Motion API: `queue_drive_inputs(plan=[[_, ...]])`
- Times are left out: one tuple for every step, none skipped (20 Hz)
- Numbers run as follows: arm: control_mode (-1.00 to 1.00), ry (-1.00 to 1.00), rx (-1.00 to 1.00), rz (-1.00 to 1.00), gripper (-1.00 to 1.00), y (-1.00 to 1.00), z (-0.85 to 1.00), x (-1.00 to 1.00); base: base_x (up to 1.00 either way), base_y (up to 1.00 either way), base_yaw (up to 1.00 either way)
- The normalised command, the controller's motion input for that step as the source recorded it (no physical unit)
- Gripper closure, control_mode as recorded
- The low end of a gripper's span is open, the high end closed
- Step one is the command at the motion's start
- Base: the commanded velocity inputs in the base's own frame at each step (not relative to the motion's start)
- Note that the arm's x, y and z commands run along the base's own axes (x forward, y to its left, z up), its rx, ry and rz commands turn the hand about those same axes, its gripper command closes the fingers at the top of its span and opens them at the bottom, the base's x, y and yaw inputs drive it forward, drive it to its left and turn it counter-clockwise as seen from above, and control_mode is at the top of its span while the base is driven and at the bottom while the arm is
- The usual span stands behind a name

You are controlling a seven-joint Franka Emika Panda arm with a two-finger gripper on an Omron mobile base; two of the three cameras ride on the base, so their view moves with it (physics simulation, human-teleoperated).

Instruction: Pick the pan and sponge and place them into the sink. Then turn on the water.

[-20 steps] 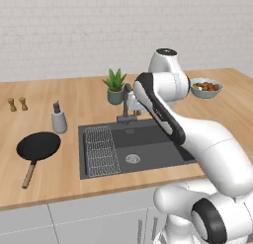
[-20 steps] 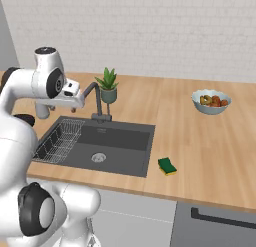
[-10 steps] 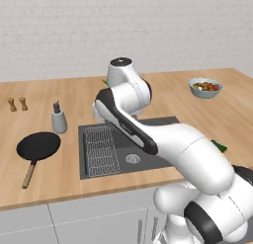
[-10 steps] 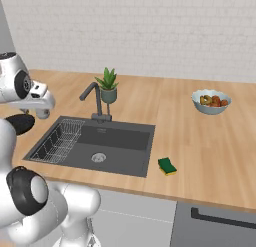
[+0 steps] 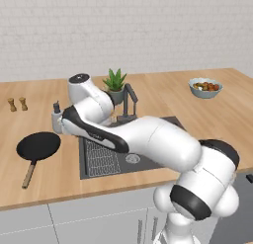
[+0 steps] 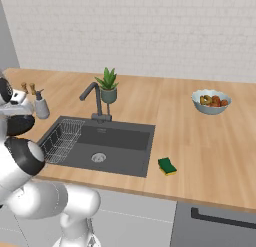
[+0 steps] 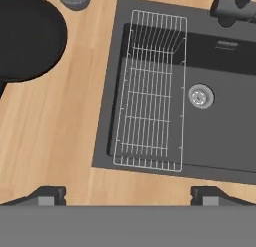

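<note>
Overhead, our tool [image 7: 127,195] hangs released above the desk [image 7: 55,141]; the pan [image 7: 27,38] sits upper left, the sink [image 7: 220,121] right, the sponge [image 6: 167,166] lower centre from the right base view.

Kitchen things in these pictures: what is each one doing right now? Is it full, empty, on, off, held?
Round black frying pan with wooden handle: flat on the counter, left of the sink, not held.
Green and yellow sponge block: on the counter beside the sink, untouched.
Dark-grey rectangular sink: no pan or sponge inside, wire rack in it.
Dark angular faucet: off, no water.
Robot fingers: open, holding nothing.
</note>
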Motion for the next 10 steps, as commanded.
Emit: queue_drive_inputs(plan=[[-1.0, 0.13, 0.0, 0.0, -1.0, 1.0, -0.61, 0.47, 0.0, 0.0, 0.0], [-1.0, 0.14, 0.0, 0.0, -1.0, 1.0, -0.69, 0.52, 0.0, 0.0, 0.0], [-1.0, 0.11, 0.0, 0.0, -1.0, 1.0, -0.66, 0.48, 0.0, 0.0, 0.0], [-1.0, 0.06, 0.0, 0.0, -1.0, 0.88, -0.61, 0.38, 0.0, 0.0, 0.0], [-1.0, 0.03, 0.0, 0.0, -1.0, 0.61, -0.5, 0.25, 0.0, 0.0, 0.0], [-1.0, 0.07, 0.0, 0.0, -1.0, 0.34, -0.29, 0.14, 0.0, 0.0, 0.0], [-1.0, 0.1, -0.03, 0.0, -1.0, 0.1, -0.14, 0.04, 0.0, 0.0, 0.0], [-1.0, 0.13, -0.05, 0.0, -1.0, 0.04, -0.04, 0.0, 0.0, 0.0, 0.0], [-1.0, 0.07, -0.01, 0.0, -1.0, 0.01, 0.0, 0.01, 0.0, 0.0, 0.0], [-1.0, 0.06, 0.0, 0.0, -1.0, 0.0, 0.0, 0.01, 0.0, 0.0, 0.0]])
